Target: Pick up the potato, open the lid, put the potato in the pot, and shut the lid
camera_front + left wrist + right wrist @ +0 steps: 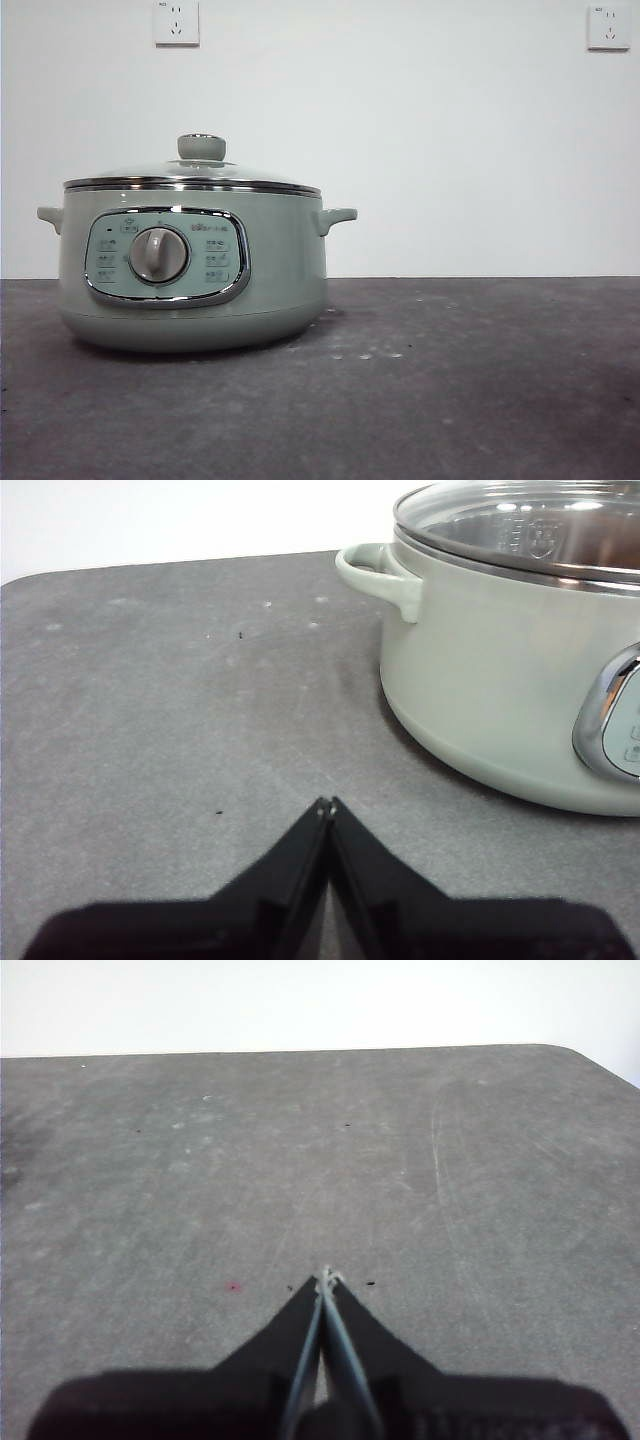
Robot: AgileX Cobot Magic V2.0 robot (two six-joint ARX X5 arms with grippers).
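The pale green pot (190,270) stands on the dark table at the left in the front view, control panel and dial facing the camera. The glass lid (190,175) with its green knob sits closed on it. The pot also shows in the left wrist view (500,670), with the lid (530,525) on top. My left gripper (326,804) is shut and empty, low over the table beside the pot. My right gripper (325,1275) is shut and empty over bare table. The potato is not in view in any frame.
The dark grey table (450,400) stretches to the right of the pot. A white wall with two sockets (176,22) stands behind. The table's far edge and a rounded corner (570,1055) show in the right wrist view.
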